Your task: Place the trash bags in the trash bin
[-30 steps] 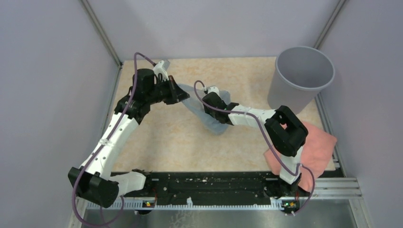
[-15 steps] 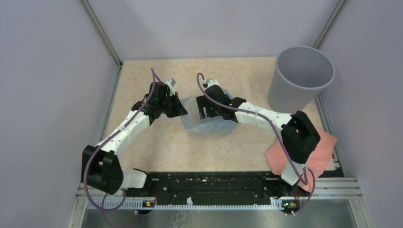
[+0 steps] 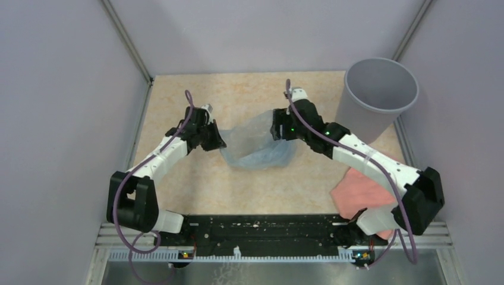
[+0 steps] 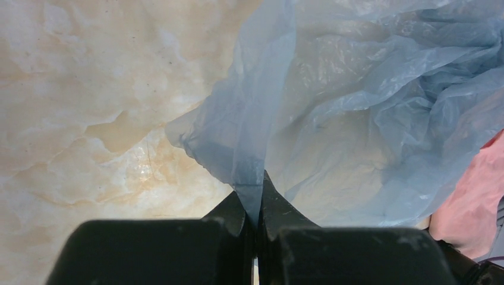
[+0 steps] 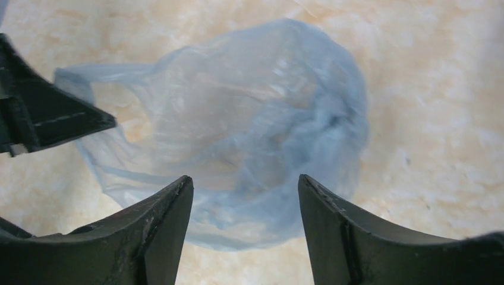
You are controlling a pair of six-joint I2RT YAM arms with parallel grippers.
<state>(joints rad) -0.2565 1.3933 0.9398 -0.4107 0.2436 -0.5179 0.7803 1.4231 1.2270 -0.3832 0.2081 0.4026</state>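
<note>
We see a tabletop (image 3: 238, 190) with a beige, marbled pattern of cream and pale orange veins; in both close views it fills the background, glossy in places. A salmon-pink cloth (image 3: 364, 193) lies on its near right corner, rumpled and only partly in view. A small patch of the same pink cloth (image 4: 469, 205) shows at the right edge of the left close view. Plain pale lilac walls (image 3: 59, 89) enclose the table on three sides. Slim metal posts (image 3: 128, 41) run up the two far corners. Along the near edge we see a ribbed silver rail (image 3: 416, 234), with a dull grey metal sheet (image 3: 267, 272) below it.
</note>
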